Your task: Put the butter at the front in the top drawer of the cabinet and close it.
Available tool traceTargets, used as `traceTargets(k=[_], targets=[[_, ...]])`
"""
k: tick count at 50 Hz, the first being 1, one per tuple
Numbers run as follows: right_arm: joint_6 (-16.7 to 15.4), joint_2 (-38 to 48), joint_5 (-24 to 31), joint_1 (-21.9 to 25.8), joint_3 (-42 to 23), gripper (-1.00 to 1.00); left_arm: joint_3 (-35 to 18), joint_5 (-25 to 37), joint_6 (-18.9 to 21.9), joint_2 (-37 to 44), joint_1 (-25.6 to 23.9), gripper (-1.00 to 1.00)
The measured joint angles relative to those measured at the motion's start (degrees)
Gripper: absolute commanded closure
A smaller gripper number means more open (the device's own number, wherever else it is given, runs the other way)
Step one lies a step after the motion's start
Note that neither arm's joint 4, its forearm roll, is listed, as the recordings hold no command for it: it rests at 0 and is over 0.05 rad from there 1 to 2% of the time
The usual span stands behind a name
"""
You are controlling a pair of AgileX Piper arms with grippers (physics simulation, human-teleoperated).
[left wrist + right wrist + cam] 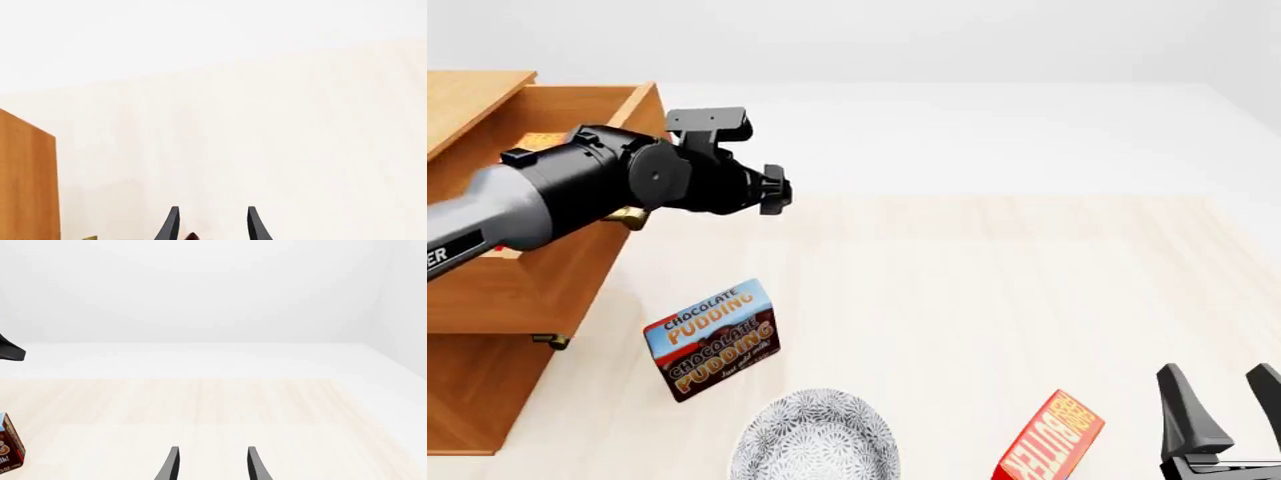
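A red butter box (1052, 440) stands tilted at the table's front right. My right gripper (1232, 400) stands open just to its right, apart from it, and its fingers (172, 465) hold nothing. The cabinet (474, 395) stands at the left with its top drawer (521, 290) pulled out. An orange patch (541, 140) shows inside the drawer, behind my left arm (587, 190), which reaches over the drawer's front edge. My left gripper (212, 227) is open above the table. A small dark red bit (192, 236) shows low between its fingers.
A blue-brown chocolate pudding box (711, 340) stands beside the drawer's front, its edge also seen in the right wrist view (10, 447). A white patterned plate (814, 445) lies at the front middle. A brass handle (550, 342) sticks out below the open drawer.
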Motion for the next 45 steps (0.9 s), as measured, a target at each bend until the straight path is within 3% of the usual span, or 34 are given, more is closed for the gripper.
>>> traceTargets(k=[45], targets=[[0.0, 0.0, 0.0, 0.0, 0.0, -1.00, 3.9, 1.3, 1.6, -3.7, 7.2, -1.00]])
